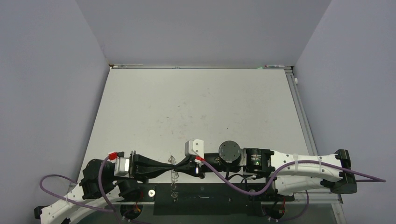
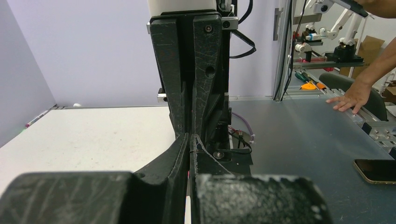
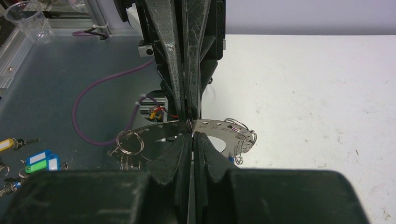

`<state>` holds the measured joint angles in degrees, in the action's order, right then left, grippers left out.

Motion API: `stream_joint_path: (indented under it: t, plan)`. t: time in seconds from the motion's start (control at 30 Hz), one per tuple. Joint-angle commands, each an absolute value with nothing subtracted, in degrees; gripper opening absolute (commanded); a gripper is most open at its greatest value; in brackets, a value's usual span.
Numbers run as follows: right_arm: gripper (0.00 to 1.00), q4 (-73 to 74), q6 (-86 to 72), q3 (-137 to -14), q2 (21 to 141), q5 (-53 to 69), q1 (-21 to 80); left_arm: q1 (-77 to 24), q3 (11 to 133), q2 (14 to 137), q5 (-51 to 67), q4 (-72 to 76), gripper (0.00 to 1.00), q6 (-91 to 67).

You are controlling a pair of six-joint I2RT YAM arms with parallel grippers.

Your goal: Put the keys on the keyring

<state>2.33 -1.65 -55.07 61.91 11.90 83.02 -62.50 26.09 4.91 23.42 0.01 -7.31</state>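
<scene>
The keyring (image 3: 212, 127) is a thin, stiff metal plate, light and probably slick, so trust a pinch only on its flat band between the wire loops (image 3: 130, 141), which hang loose and may swing or snag. It hangs in the air exactly where your two arms meet. The right gripper (image 3: 192, 137) and the left gripper (image 3: 188, 117) face each other tip to tip, each pressed together on the ring's rim, as far as you can judge. The keys (image 3: 42, 161) lie on the dark surface (image 3: 56, 84) off to the side of the right gripper. They are tiny and light, so take them by the tag and leave the loop free. The grippers hide the actual contact and the ring's near side, some keys run off the frame edge, and from above the ring is a mere glint.
</scene>
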Motion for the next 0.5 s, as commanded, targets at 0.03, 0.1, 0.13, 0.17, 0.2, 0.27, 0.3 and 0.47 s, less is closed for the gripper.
stream_joint_path:
  t: [0.03,0.1,0.13,0.17,0.2,0.27,0.3,0.47]
  plan:
    - [0.05,0.5,-1.5,-57.6,63.0,16.8,81.9,-62.3,27.1,2.7,22.2,9.3,0.0,-8.8]
    - [0.05,-0.9,-1.2,-58.4,63.3,18.6,81.5,-62.3,27.1,2.4,22.2,9.2,0.0,-9.0]
    - [0.05,-1.9,-1.2,-58.7,63.5,20.3,81.0,-62.2,27.0,2.3,22.1,9.2,0.0,-9.1]
    - [0.05,-2.6,-1.1,-59.1,63.7,21.6,80.7,-62.2,26.9,2.2,22.1,9.4,0.0,-9.3]
    - [0.05,-3.5,-1.2,-59.3,63.8,22.9,80.4,-62.2,26.8,2.0,22.1,9.7,0.0,-9.5]
    - [0.05,-4.9,-1.5,-59.7,64.0,25.1,79.8,-62.2,26.6,1.9,22.0,10.2,0.0,-9.7]
    - [0.07,-5.1,-1.5,-59.9,64.2,25.4,79.6,-62.3,26.6,1.9,21.9,10.4,0.0,-9.8]
    - [0.43,-2.6,-1.2,-60.0,64.0,24.2,79.0,-62.2,26.8,1.7,20.9,9.8,0.0,-9.8]
